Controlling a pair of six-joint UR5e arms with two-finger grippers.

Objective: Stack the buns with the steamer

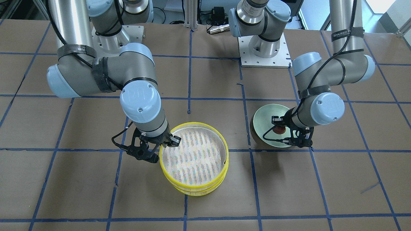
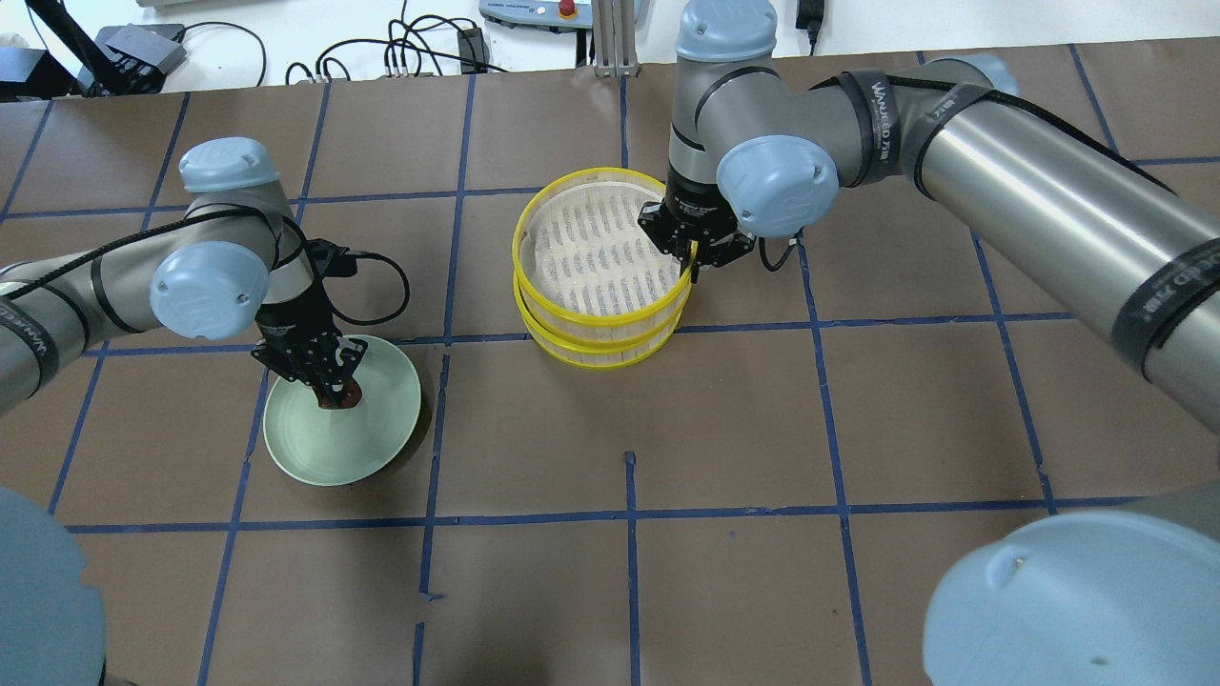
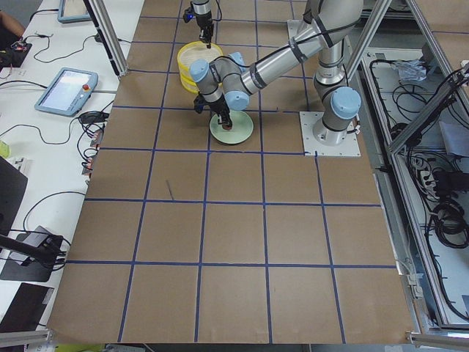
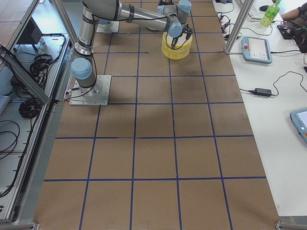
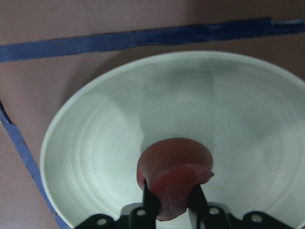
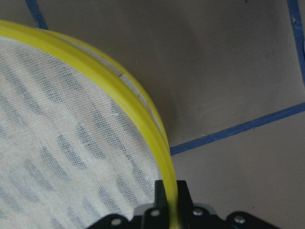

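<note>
The reddish-brown bun [image 5: 174,164] lies low in the pale green plate [image 5: 95,143]. My left gripper [image 5: 172,200] is shut on it, one finger on each side; it also shows in the overhead view [image 2: 335,393] and the front view [image 1: 282,130]. The steamer's two yellow-rimmed trays stand stacked mid-table, the upper tray [image 2: 596,248] over the lower tray [image 2: 600,348]. My right gripper [image 2: 692,262] is shut on the upper tray's yellow rim [image 6: 138,114]. The upper tray's mesh floor is bare. The white bun is not visible in any view.
The brown table [image 2: 858,410] is marked by a blue tape grid. The green plate [image 2: 334,438] sits about one grid square to the left of the steamer in the overhead view. Cables and a pendant lie beyond the far edge.
</note>
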